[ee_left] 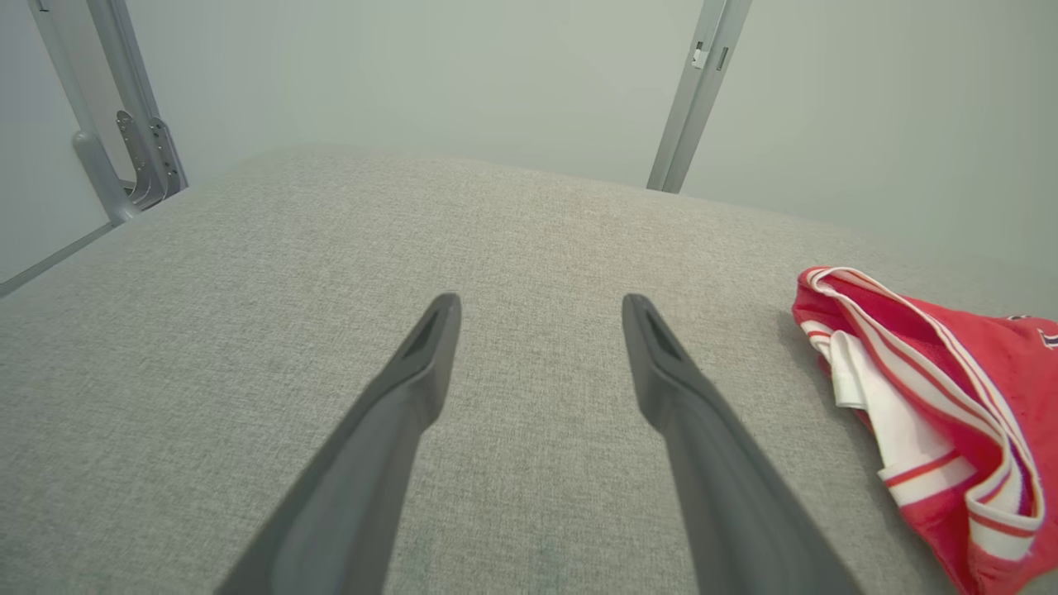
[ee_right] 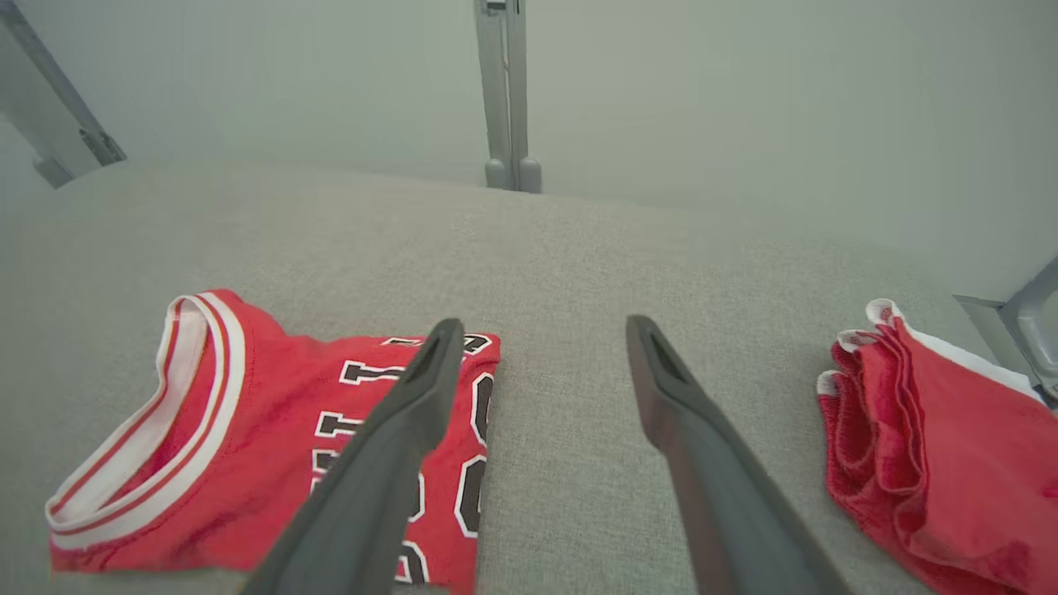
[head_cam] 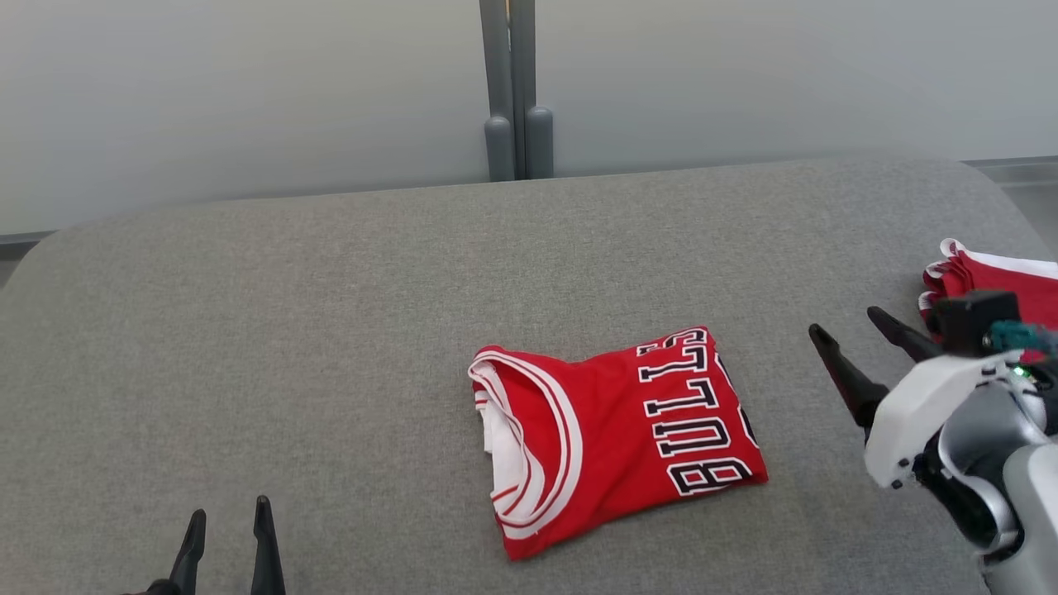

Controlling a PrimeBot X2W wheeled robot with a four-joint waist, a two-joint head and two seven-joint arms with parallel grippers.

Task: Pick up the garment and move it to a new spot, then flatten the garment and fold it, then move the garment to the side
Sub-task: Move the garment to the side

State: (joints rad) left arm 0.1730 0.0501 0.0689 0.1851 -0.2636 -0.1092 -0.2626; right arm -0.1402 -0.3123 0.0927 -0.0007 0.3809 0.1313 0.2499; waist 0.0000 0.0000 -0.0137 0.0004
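Note:
A red jersey with white trim and black lettering, the garment (head_cam: 616,434), lies folded on the grey padded table (head_cam: 331,330), a little right of centre. In the left wrist view the garment (ee_left: 942,413) sits at the right edge; in the right wrist view the garment (ee_right: 248,438) lies at the lower left. My left gripper (head_cam: 227,516) rests open at the lower left, well clear of the cloth, with bare table between its fingers (ee_left: 430,355). To the right of the jersey my right gripper (head_cam: 851,322) hovers open above the table, empty, both fingers (ee_right: 430,372) over bare table.
A stack of folded red and white garments (head_cam: 988,281) lies at the table's right edge, behind my right wrist; it shows as a stack (ee_right: 934,438) in the right wrist view. A grey post (head_cam: 512,91) stands against the pale wall behind the table.

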